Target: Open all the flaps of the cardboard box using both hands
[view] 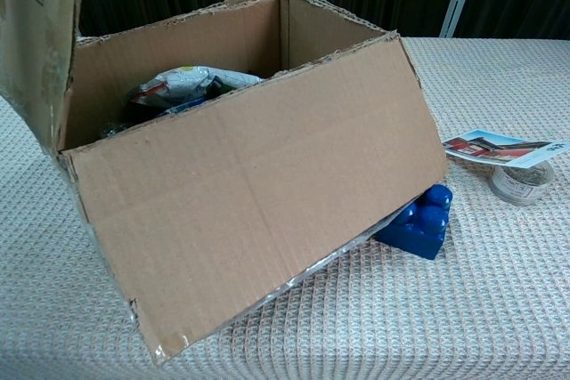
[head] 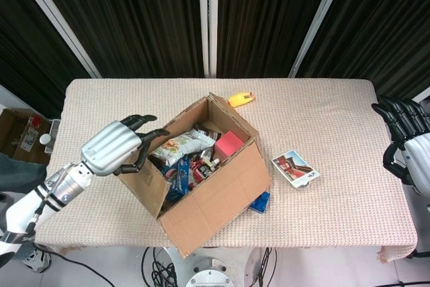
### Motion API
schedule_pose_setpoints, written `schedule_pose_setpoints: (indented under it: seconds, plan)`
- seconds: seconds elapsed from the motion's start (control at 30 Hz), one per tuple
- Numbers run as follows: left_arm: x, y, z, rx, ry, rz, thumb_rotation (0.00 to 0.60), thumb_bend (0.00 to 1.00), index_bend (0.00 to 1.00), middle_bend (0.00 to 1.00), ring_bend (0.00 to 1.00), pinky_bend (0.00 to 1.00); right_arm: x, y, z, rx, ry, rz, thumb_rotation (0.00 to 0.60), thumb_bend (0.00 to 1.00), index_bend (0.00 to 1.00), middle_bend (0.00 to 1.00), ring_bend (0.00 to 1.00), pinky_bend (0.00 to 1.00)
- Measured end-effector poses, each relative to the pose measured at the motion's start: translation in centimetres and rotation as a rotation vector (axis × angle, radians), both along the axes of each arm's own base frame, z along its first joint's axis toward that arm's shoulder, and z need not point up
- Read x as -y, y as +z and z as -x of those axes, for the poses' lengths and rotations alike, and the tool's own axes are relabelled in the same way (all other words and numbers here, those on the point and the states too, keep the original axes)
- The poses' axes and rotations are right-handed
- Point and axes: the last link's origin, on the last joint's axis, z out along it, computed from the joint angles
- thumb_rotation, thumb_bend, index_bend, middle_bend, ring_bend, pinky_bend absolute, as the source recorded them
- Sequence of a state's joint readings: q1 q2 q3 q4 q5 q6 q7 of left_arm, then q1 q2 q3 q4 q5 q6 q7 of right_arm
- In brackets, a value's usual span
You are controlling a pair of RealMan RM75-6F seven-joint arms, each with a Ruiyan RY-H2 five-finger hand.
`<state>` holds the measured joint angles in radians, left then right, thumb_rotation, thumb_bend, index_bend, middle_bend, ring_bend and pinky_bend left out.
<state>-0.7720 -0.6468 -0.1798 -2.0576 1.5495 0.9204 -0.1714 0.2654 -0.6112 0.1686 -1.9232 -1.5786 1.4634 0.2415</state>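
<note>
The cardboard box (head: 215,189) sits mid-table, turned at an angle, its right end propped on a blue brick (view: 421,220). Its top gapes, showing a snack bag (head: 180,144), a red carton (head: 228,144) and other packets. The left flap (view: 36,33) stands upright. My left hand (head: 114,147) is at the box's left end, fingers hooked over that flap's free edge with the thumb below; the chest view does not show this hand. My right hand (head: 402,129) hangs off the table's right edge, far from the box, holding nothing.
A photo card (head: 293,167) and a tape roll (view: 519,182) lie right of the box. Behind the box lies a yellow object (head: 240,99). Another cardboard box (head: 20,132) stands on the floor beyond the table's left side.
</note>
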Motion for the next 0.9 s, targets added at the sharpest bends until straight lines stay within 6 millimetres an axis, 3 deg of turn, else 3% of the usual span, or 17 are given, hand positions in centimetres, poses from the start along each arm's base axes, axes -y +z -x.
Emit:
schedule_pose_setpoints:
  seconds: [0.53, 0.9]
  plan:
    - [3.2, 4.4, 5.1, -0.044, 0.121, -0.040, 0.418, 0.76, 0.17, 0.59, 0.14, 0.20, -0.3, -1.1, -1.1, -0.015, 0.010, -0.033, 0.600, 0.88, 0.00, 0.03, 0.00, 0.00]
    - [4.8, 6.4, 6.9, -0.063, 0.175, -0.067, 0.418, 0.75, 0.17, 0.64, 0.19, 0.20, -0.6, -1.7, -1.3, -0.019, 0.015, -0.049, 0.600, 0.88, 0.00, 0.03, 0.00, 0.00]
